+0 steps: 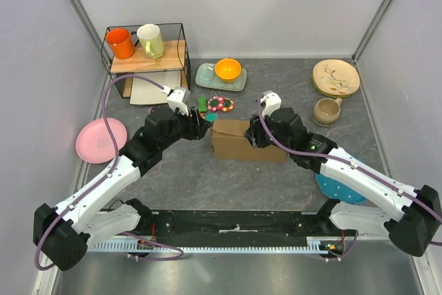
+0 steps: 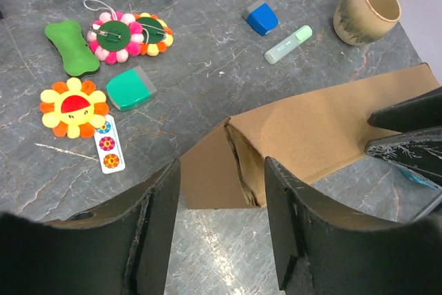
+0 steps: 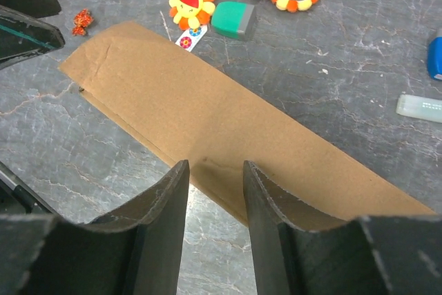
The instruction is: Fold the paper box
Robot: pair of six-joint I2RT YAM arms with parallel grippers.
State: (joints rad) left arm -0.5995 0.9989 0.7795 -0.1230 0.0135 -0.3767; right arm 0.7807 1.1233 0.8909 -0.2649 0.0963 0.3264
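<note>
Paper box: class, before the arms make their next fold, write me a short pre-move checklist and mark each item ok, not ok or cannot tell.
1. Paper box fully closed: not ok. Its end flap gapes in the left wrist view.
2. Left gripper free to grasp: ok. Its jaws are apart, facing that gaping end.
3. Right gripper free to grasp: ok. Its jaws are apart over the opposite end.
4. Sunflower toy and its tag clear of the box: ok. The left wrist view shows bare table between them.
5. Green block clear of the box: ok.
</note>
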